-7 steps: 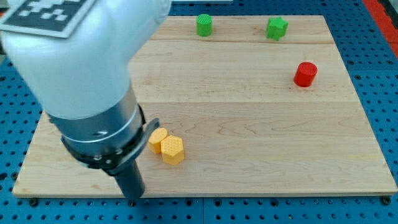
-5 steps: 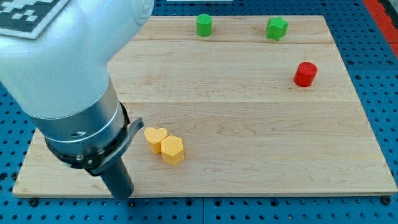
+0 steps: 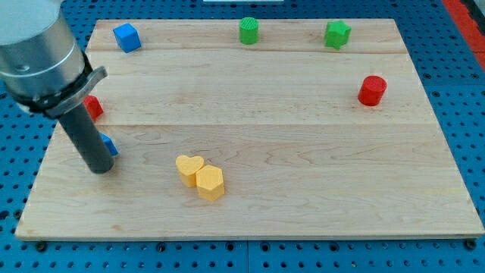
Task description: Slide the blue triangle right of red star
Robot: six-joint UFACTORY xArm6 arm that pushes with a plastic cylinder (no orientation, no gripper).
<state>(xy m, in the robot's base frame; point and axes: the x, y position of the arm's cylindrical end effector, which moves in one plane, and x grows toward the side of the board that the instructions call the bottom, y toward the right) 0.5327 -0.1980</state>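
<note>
The blue triangle (image 3: 110,145) lies near the board's left edge, mostly hidden behind my rod, with only its right corner showing. The red star (image 3: 93,106) sits just above it, partly hidden by the arm. My tip (image 3: 99,170) rests on the board just below and left of the blue triangle, touching or nearly touching it.
A blue cube (image 3: 126,37) sits at the top left. A green cylinder (image 3: 248,30) and a green star (image 3: 338,34) sit along the top edge. A red cylinder (image 3: 372,90) is at the right. A yellow heart (image 3: 188,168) and yellow hexagon (image 3: 210,183) touch near the bottom middle.
The arm has swung to the view's left and up, uncovering the blue cube, red star and blue triangle. My tip moved from the board's bottom edge up to beside the blue triangle.
</note>
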